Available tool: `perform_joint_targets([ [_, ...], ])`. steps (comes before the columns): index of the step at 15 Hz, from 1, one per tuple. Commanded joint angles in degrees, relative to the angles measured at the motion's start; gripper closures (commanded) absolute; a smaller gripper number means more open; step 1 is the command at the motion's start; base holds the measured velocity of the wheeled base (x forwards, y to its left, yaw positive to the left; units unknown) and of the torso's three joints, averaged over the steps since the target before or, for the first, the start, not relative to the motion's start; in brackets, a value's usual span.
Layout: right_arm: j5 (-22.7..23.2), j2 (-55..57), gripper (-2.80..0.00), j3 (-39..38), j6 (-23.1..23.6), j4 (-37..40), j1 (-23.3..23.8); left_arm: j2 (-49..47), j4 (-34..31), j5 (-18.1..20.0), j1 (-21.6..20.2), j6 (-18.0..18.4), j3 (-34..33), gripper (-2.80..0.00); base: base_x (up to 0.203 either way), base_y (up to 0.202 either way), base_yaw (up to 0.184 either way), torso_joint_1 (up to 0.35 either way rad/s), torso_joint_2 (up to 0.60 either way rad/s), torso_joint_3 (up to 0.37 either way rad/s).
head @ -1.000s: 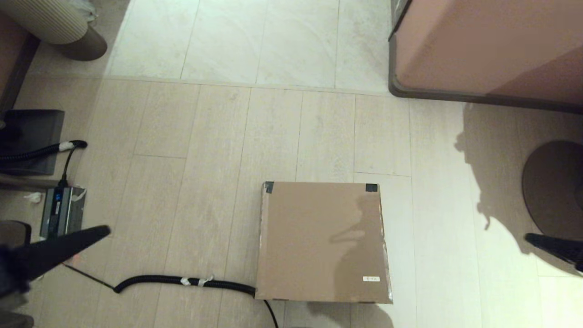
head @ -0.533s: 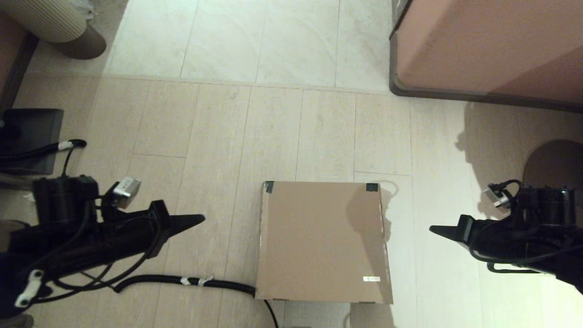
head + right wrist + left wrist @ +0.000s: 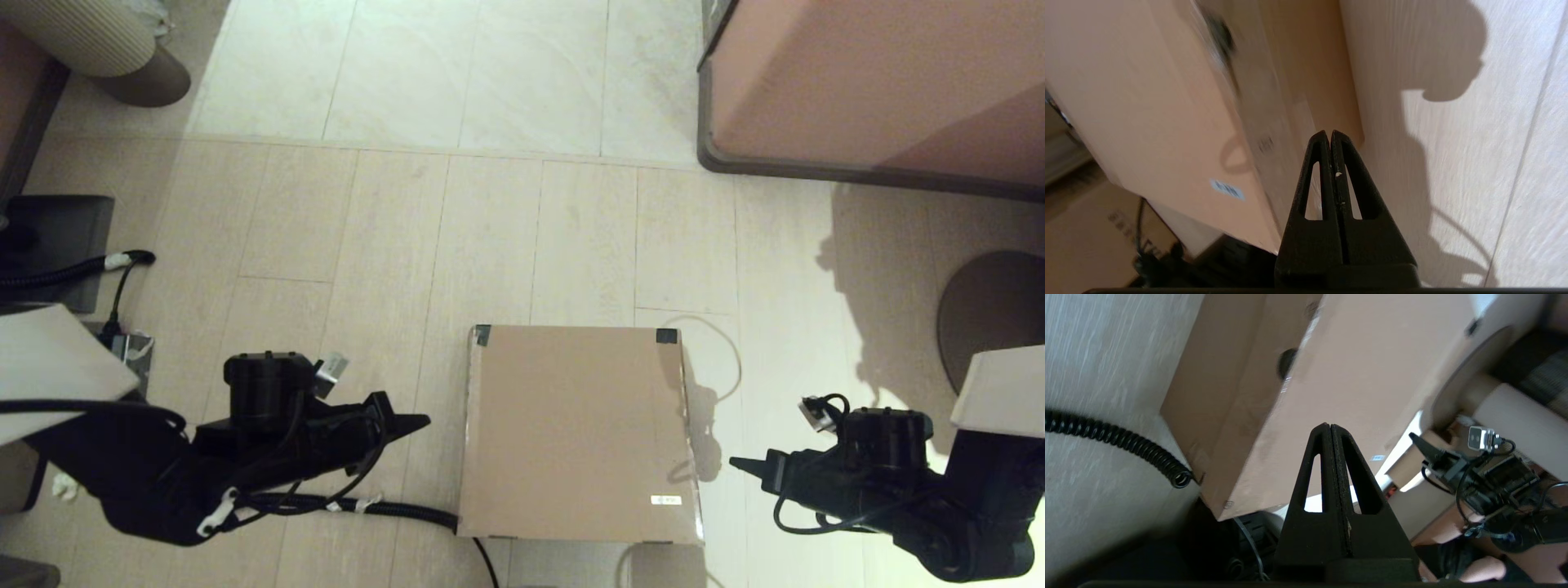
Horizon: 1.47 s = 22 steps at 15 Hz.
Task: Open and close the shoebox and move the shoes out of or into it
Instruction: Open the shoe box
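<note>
The shoebox (image 3: 578,433) sits on the floor with its lid flat and closed, so opening is not yet begun and the shoes are out of sight. The left gripper (image 3: 420,422) hovers just left of the box, clenched on nothing; the right gripper (image 3: 739,465) hovers just right of it, likewise clenched and holding nothing.

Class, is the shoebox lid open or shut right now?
Shut. The shoebox lid lies flat across the top, both taped corners down, nothing of its inside showing.
</note>
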State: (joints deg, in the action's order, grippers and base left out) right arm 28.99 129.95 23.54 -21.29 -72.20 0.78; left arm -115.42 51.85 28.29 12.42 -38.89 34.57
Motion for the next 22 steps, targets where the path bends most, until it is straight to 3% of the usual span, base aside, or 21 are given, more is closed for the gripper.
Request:
perform_joint_targets([
  [1,0.0,6.0,0.0,-1.9,0.0,-4.4,-1.3,-2.6,0.3,-0.6,1.3,-0.2,0.2,0.0,0.0,0.0,0.0,0.0,0.0,0.0],
  [3,-0.8,10.4,0.0,-3.9,0.0,-11.5,-3.2,-4.3,1.7,-2.3,2.7,0.0,1.0,0.0,0.0,0.0,0.0,0.0,0.0,0.0],
  [5,-5.7,14.0,0.0,-5.1,0.3,-15.1,-5.3,-6.3,4.3,-3.3,2.9,-0.1,1.5,0.0,0.0,0.0,0.0,0.0,0.0,0.0],
  [13,-15.5,14.3,0.0,-5.0,-0.1,-15.5,-12.7,-8.0,5.3,-4.7,5.0,-0.3,3.8,0.0,0.0,0.0,0.0,0.0,0.0,0.0],
  [22,-15.3,11.4,0.0,-4.4,-0.4,-15.5,-13.0,-9.5,5.2,-7.2,7.1,-1.2,4.9,0.0,0.0,0.0,0.0,0.0,0.0,0.0],
])
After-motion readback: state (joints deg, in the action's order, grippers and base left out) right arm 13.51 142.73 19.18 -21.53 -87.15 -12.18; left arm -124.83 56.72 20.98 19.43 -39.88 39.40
